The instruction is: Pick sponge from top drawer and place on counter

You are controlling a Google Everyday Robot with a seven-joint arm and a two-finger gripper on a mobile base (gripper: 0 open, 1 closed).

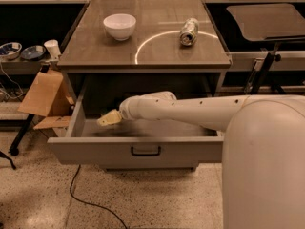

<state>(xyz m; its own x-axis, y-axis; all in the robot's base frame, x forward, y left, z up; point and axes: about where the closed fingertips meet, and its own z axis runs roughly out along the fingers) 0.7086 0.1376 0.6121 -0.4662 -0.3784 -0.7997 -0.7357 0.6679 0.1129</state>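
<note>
A: Where's the gripper?
B: The gripper (106, 119) is inside the top drawer (95, 151), in the left half, low over the floor. Its tan tip points at the left wall. The arm (190, 111) reaches in from the right, over the drawer.
A: Open or closed?
B: Cannot tell. From this angle it reads as one tan wedge.
A: Sponge?
B: I can't make it out. Nothing green or yellow separates from the tan tip. It may be hidden under the gripper or below the front panel's top edge, but I can't confirm that.
A: Drawer state?
B: It's pulled well out, with the front panel facing the camera and the dark bar handle (146, 151) at centre. The visible floor right of the gripper is plain grey, partly covered by the arm.
A: Counter?
B: The counter (95, 51) holds a white bowl (119, 26) at back left. A can (189, 31) lies on its side at back right, across the white arc (141, 46). The bowl and can are well apart.
A: Surroundings?
B: A piece of cardboard (43, 92) leans just beside the drawer's left wall. A black cable (76, 194) runs over the floor below the front left corner. The left side shelf (19, 66) carries two small bowls (10, 50) and a white cup (52, 48). A dark tray (267, 20) sits on a stand to the right.
</note>
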